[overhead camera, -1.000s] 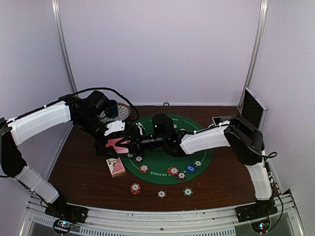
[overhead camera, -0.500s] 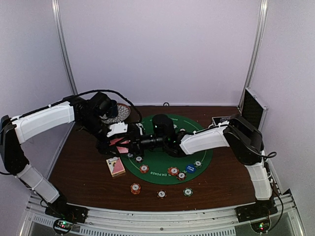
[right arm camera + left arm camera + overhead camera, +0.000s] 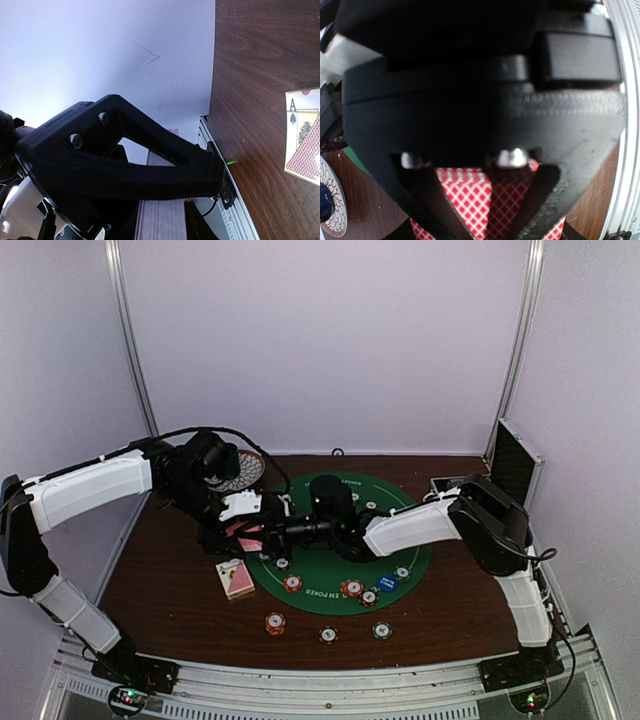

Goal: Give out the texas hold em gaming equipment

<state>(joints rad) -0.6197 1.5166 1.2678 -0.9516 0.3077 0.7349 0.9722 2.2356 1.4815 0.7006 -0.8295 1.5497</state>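
My left gripper (image 3: 243,530) is shut on a deck of pink-backed playing cards (image 3: 246,539) above the left edge of the green mat (image 3: 405,552). In the left wrist view the checked deck (image 3: 465,200) lies between the two black fingers (image 3: 425,205). My right gripper (image 3: 268,531) reaches in from the right and almost meets the left one. Its jaws (image 3: 207,200) stand slightly apart with the deck between them. A card box lies on the wood; it appears as an ace under a pink back (image 3: 305,145). Striped chips (image 3: 293,583) and a blue button (image 3: 388,582) lie on the mat.
More chips (image 3: 275,623) (image 3: 328,635) (image 3: 381,630) sit on the wood near the front edge. A dark blue cup on a patterned saucer (image 3: 240,468) stands at the back left, right behind my left wrist. A metal case (image 3: 512,460) stands open at the back right.
The left jaws have closed on the deck. The right jaws have started to part. Both arms have stayed almost in place.
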